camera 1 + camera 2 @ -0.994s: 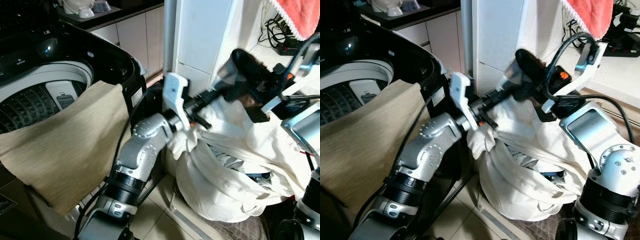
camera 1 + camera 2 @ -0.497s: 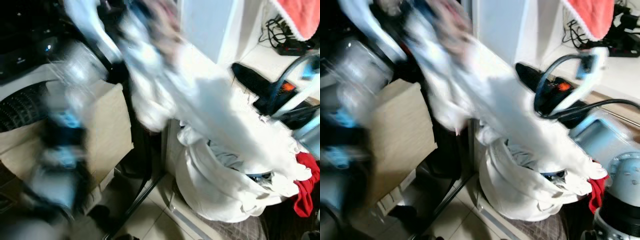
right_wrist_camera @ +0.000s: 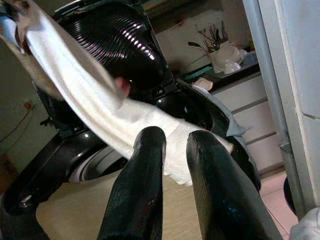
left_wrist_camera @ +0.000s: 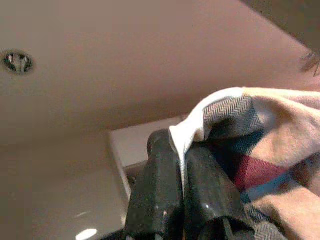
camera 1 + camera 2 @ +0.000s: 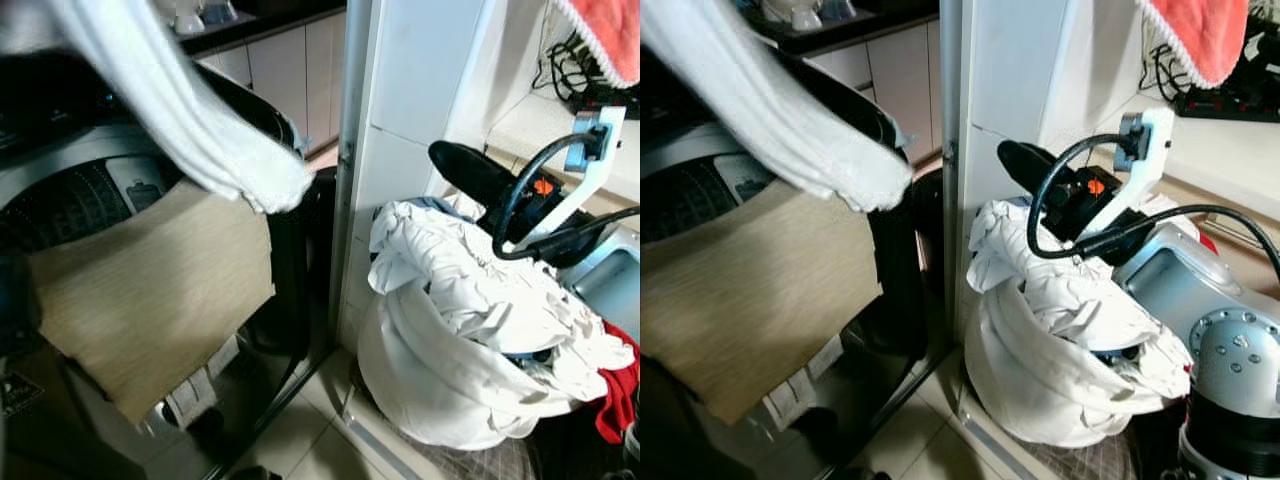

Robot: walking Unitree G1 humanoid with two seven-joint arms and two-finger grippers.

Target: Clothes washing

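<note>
Pinching a fold of the white garment (image 4: 220, 107) tight between the left gripper (image 4: 182, 195) fingers, raised high above the washing machine (image 5: 120, 170). Trailing down over the drum, free end just beside the machine's black rim. Soft, light, limp cloth: likely to swing; best gripped at a bunched fold. Right gripper (image 3: 167, 165) narrow, holding nothing, pointed at the machine from above the laundry bag (image 5: 440, 380).
</note>
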